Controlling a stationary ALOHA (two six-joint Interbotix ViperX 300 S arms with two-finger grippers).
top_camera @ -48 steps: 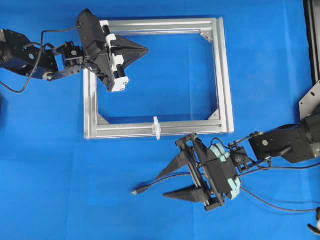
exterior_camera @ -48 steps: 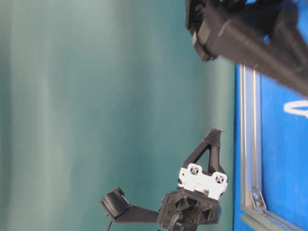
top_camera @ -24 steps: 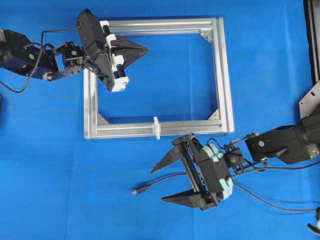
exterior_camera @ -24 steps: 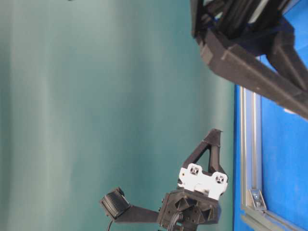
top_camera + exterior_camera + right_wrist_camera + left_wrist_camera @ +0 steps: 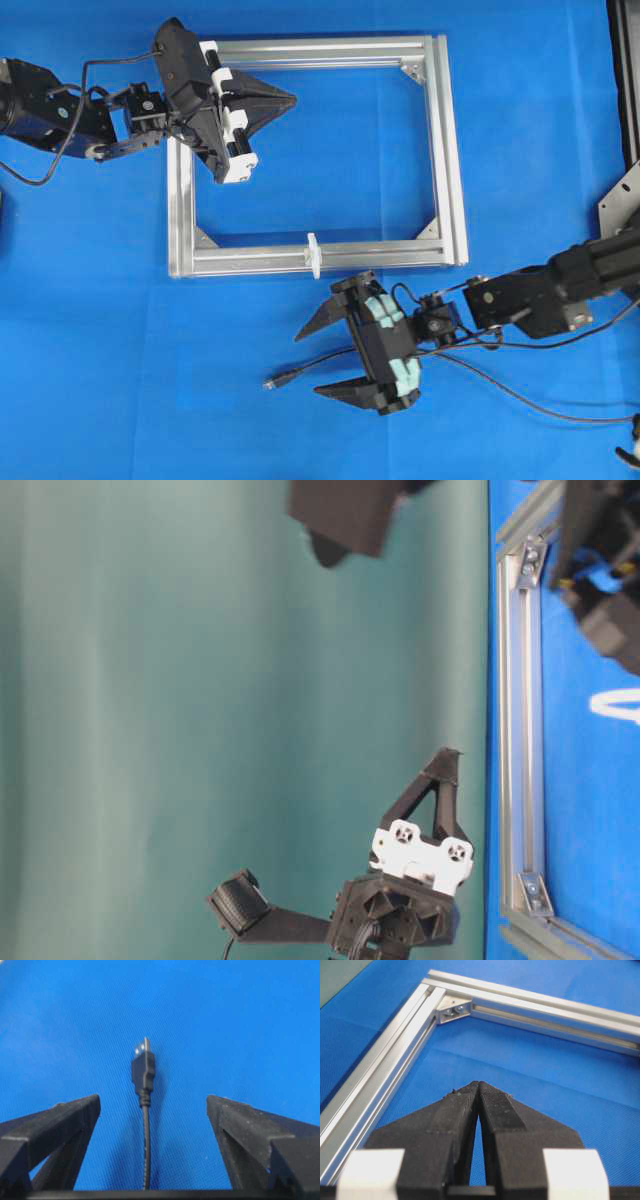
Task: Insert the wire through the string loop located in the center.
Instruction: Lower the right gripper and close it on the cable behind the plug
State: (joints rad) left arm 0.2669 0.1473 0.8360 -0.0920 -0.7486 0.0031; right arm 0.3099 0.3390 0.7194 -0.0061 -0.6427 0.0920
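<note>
Two hands, one frame, one loop, one wire on the blue surface.

We see the left hand clenched empty over the frame; the string loop stands on its near bar; the wire lies between the released right hand's spread fingers, untouched.

The right pincer stands wide open, its two black fingers rising from the lower left and lower right corners with a broad gap between them. In that gap lies the wire, a thin black cable running straight up from the bottom edge along the middle of the view. It ends in a small dark plug with a lighter metal tip, pointing away from the camera. The wire touches neither finger. Beneath everything is the blue surface, finely textured, with soft shadows beside the wire.
</note>
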